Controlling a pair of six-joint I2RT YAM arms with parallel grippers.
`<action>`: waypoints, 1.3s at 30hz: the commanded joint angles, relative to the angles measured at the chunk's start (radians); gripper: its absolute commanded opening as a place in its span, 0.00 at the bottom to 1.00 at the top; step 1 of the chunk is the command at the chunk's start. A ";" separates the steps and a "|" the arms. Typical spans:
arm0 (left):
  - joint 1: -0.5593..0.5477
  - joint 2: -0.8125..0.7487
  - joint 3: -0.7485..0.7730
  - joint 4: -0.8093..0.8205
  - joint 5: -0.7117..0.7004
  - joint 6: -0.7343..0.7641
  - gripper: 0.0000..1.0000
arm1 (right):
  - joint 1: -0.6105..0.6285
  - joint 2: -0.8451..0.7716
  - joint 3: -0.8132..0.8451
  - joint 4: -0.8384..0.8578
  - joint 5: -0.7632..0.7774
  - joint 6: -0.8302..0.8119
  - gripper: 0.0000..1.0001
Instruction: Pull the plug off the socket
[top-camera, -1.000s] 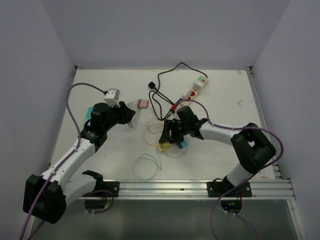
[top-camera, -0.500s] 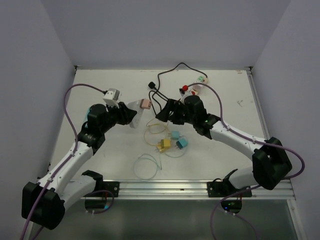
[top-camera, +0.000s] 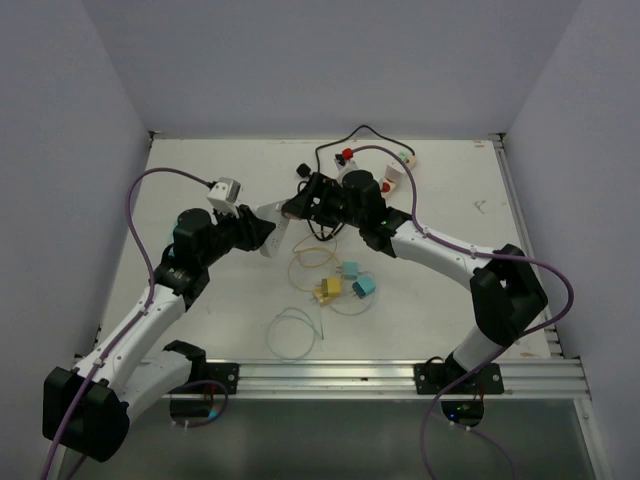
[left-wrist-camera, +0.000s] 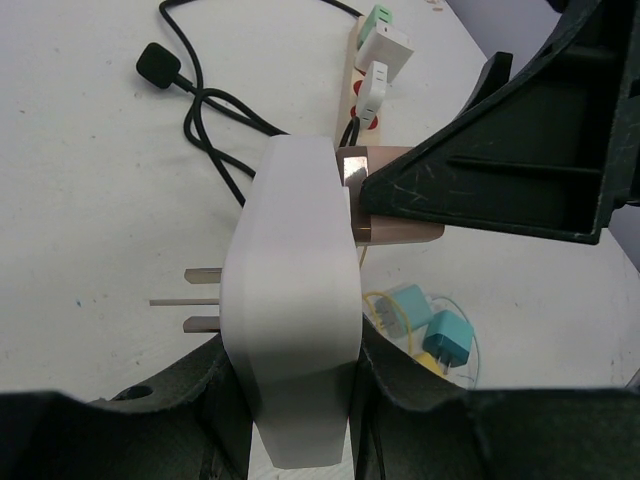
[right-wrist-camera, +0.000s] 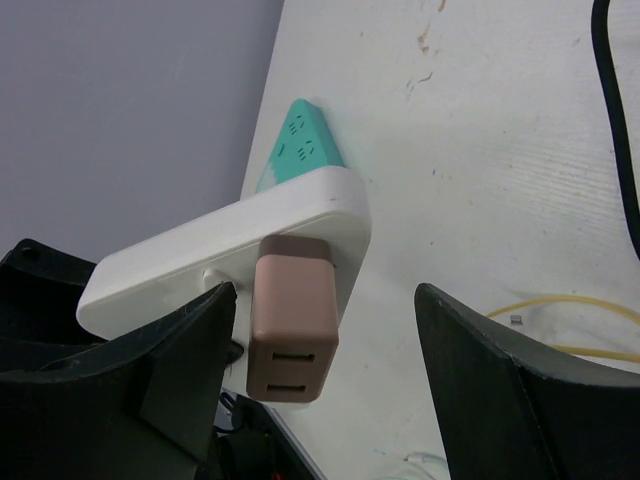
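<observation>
My left gripper (left-wrist-camera: 295, 400) is shut on a white socket block (left-wrist-camera: 295, 300), held above the table with its metal prongs pointing left. A tan-pink plug (left-wrist-camera: 385, 215) sits in its right face. In the right wrist view the plug (right-wrist-camera: 293, 315) hangs from the socket (right-wrist-camera: 220, 250), between the spread fingers of my open right gripper (right-wrist-camera: 330, 370), nearer the left finger (right-wrist-camera: 170, 390); neither finger touches it. From above, the left gripper (top-camera: 262, 228) holds the socket (top-camera: 272, 222), and the right gripper (top-camera: 300, 205) covers the plug.
A white power strip (top-camera: 392, 175) with plugs and a black cable lies at the back. Teal and yellow chargers (top-camera: 340, 285) and thin cable loops (top-camera: 295, 330) lie mid-table. A teal socket block (right-wrist-camera: 300, 145) lies beyond the white one.
My right arm swung from the chargers at mid-table up and to the left, and its open fingers now straddle the tan-pink plug. The left gripper still holds the socket, nearly unmoved.
</observation>
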 joint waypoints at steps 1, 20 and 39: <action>-0.001 -0.029 0.025 0.075 0.017 0.023 0.00 | 0.012 0.034 0.061 0.053 0.017 0.030 0.75; -0.001 0.001 -0.032 0.009 -0.442 -0.068 0.00 | 0.027 -0.052 0.004 -0.045 0.013 0.052 0.00; 0.029 0.208 0.049 -0.027 -0.541 -0.175 0.00 | -0.047 -0.273 -0.250 -0.277 -0.131 -0.146 0.00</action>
